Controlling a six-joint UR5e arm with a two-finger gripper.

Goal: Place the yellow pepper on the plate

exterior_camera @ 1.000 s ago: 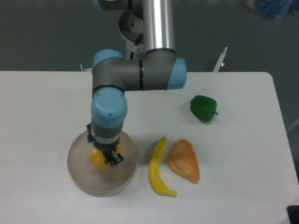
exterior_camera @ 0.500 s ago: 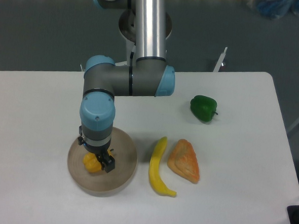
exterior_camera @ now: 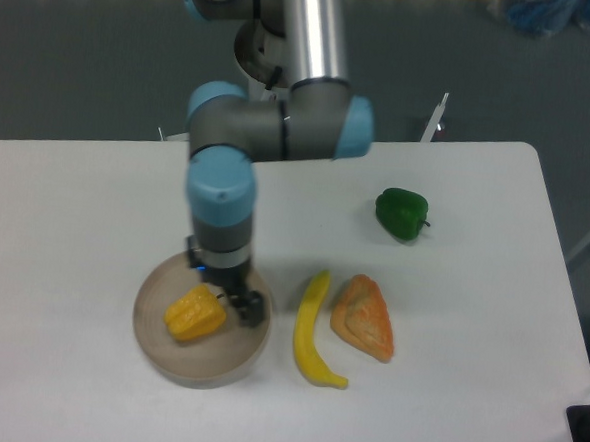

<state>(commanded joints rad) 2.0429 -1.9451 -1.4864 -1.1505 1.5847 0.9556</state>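
Tabletop (exterior_camera: 95,209), white and broad, was seen filling most of the frame beneath a dark floor strip along the top. Over its left-centre the arm (exterior_camera: 281,130) was bent down from the upper middle, silver tube above, grey and blue joints below. At the lower left of centre the plate (exterior_camera: 171,359) was set, round, shallow and grey-beige, with a raised rim. The gripper (exterior_camera: 238,303) was held well above the plate's right part, just beside the yellow pepper (exterior_camera: 195,314); nothing was gripped, and the jaws appeared released, though their gap was hard to make out. The yellow pepper was found lying inside the plate, left of the gripper, apart from the fingers. A banana (exterior_camera: 313,332) was laid just right of the plate, and an orange wedge-shaped item (exterior_camera: 364,317) just beside it. A green pepper (exterior_camera: 402,214) was placed well apart, toward the upper right.
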